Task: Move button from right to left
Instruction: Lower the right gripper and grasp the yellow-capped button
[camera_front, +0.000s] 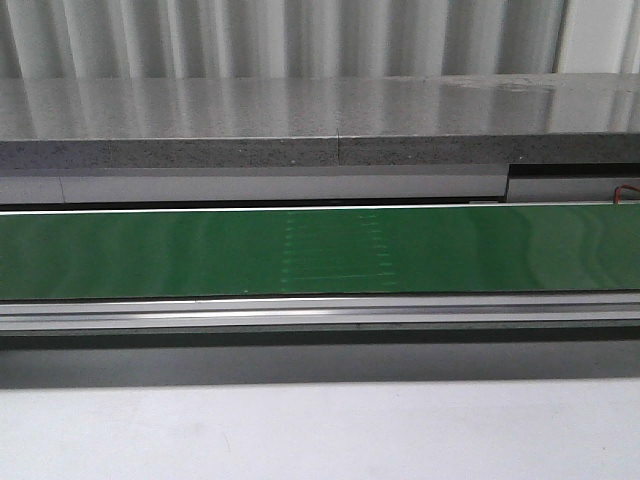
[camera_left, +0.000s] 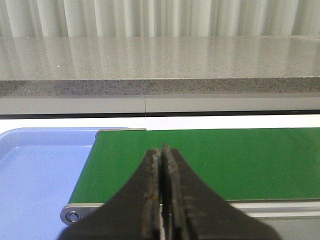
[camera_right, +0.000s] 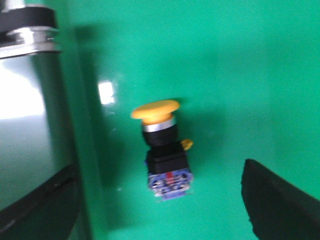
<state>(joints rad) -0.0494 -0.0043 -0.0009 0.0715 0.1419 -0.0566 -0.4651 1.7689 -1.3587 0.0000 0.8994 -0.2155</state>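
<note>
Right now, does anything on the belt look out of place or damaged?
Only one thing: the button lies on its side on the green belt, not upright, between the open right gripper's fingers. No damage shows, though the picture is blurred. The left gripper is shut and empty.

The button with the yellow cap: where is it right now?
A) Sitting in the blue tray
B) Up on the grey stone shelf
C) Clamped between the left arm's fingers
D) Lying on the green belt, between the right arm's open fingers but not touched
D: the right wrist view shows the button lying on the green belt, with the right gripper open, its dark fingers clear of it on either side.
</note>
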